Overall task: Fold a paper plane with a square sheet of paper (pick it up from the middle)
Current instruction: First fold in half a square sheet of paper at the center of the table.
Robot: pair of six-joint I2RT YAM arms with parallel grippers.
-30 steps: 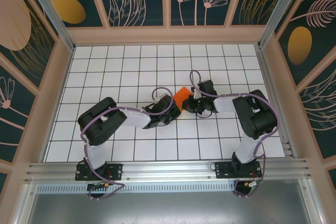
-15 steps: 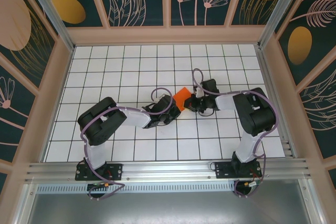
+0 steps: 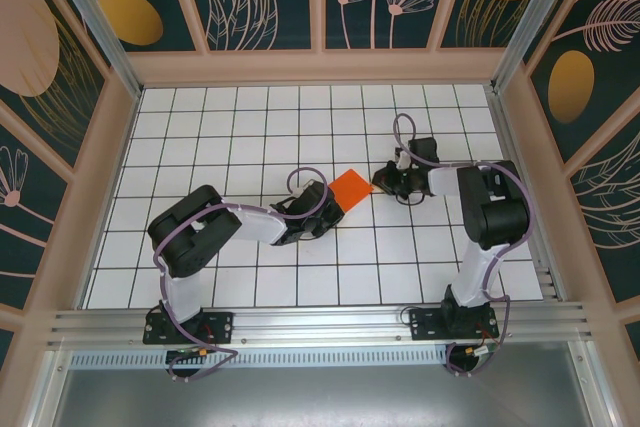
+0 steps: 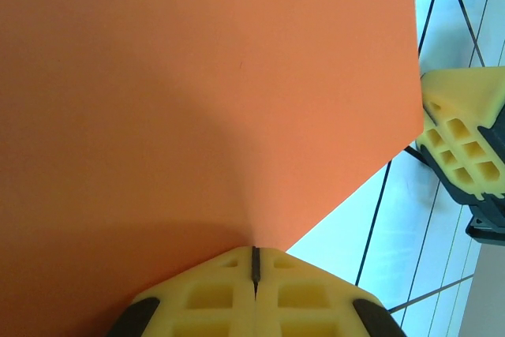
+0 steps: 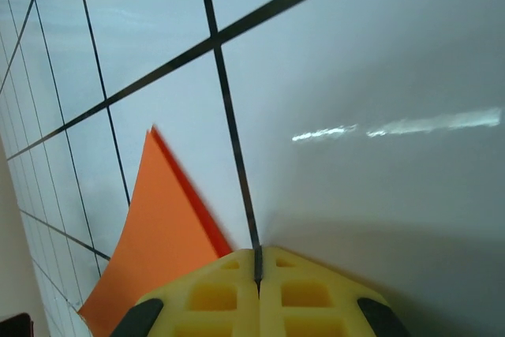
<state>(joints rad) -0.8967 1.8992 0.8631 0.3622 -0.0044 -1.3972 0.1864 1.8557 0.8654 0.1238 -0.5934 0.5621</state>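
Observation:
The square sheet of paper [image 3: 352,187] is bright orange, folded to about one tile wide, and lies near the middle of the white grid table [image 3: 250,127]. My left gripper [image 3: 333,203] is shut, its tips resting against the sheet's near-left corner. In the left wrist view the paper [image 4: 197,100] spreads out from the closed yellow fingertips [image 4: 255,252], with no paper seen in the slit. My right gripper [image 3: 383,183] is shut and empty, just right of the sheet and apart from it. The right wrist view has the closed tips [image 5: 258,254] on bare tile and the paper [image 5: 150,234] to their left.
Pale wooden walls [image 3: 112,177] enclose the table on three sides. An aluminium rail [image 3: 320,322] carrying both arm bases runs along the near edge. Purple cables loop over each wrist. One yellow fingertip of the right gripper [image 4: 465,144] sits beside the paper's corner.
My right gripper has slid right and slightly away, off the paper, uncovering the right part of the folded sheet. The left gripper has stayed where it was.

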